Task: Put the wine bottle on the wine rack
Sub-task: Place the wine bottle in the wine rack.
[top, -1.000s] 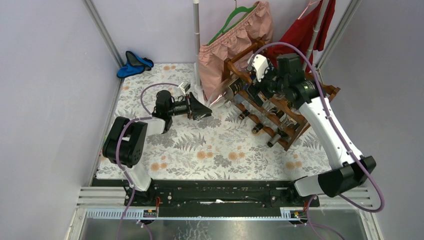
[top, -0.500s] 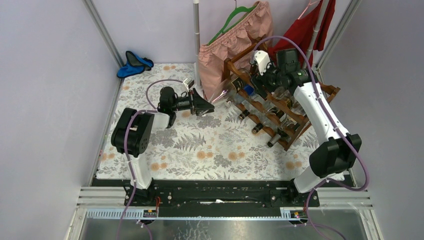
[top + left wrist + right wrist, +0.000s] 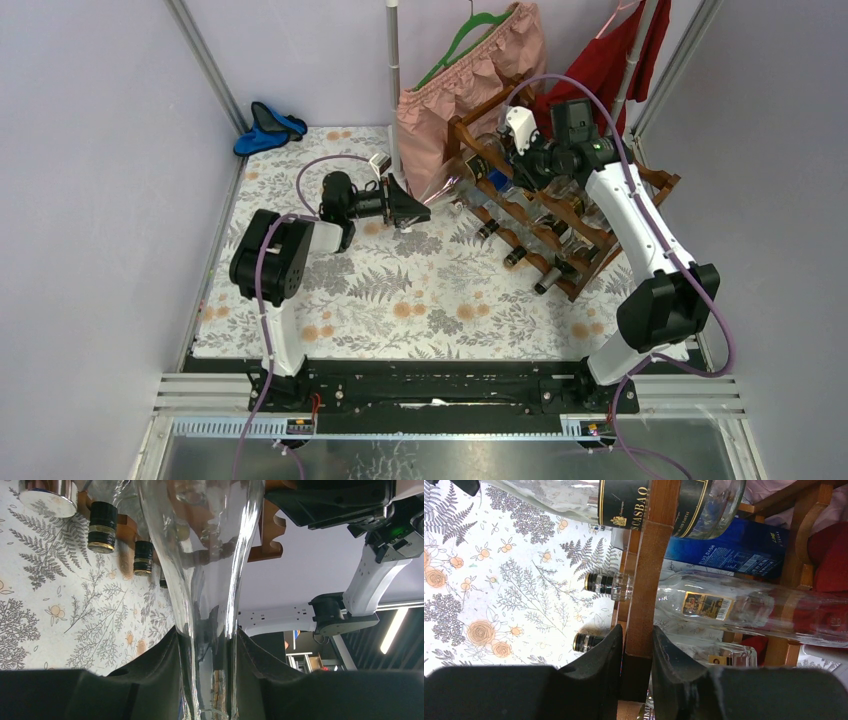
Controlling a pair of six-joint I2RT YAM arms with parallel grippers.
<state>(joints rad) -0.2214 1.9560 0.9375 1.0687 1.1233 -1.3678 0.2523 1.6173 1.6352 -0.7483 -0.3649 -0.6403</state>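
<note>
The rack, of reddish-brown wood with scalloped rails on upright posts, is seen at 2 o'clock in the overhead view, run from 11 toward 5 o'clock. The bottle, of clear glass with a black, gold-lettered label, is held near level at the rack's 10 o'clock end. Its body passes beneath the top rail, and its neck, pointed to 8 o'clock, is clamped by the left gripper.

top: overhead, looking down on whole table | wrists: close, facing the wine rack | shared: rack
</note>
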